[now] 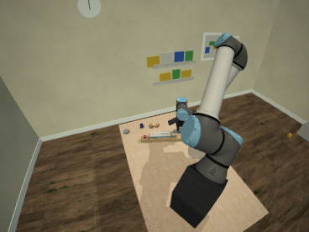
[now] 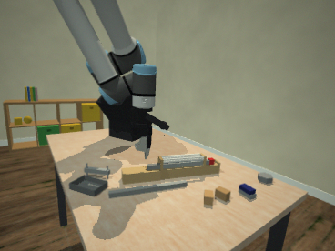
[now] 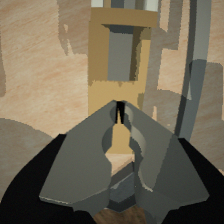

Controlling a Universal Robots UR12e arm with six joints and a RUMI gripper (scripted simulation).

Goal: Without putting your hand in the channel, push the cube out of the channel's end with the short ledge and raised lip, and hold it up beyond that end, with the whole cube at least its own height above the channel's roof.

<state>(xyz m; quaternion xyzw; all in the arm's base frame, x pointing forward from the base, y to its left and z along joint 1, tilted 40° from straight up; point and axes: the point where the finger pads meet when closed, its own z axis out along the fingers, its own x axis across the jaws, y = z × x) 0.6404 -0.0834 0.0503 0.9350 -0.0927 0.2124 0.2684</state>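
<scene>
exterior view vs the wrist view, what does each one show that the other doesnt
Only the exterior view shows the small red cube at the far end of the tan wooden channel, the shallow grey tray, two tan blocks, a blue block, a grey disc and the wooden shelf unit. Only the wrist view shows the jaws shut together on nothing, above the channel's open near end. Both show the channel, the long grey rod beside it and the light wooden table.
</scene>
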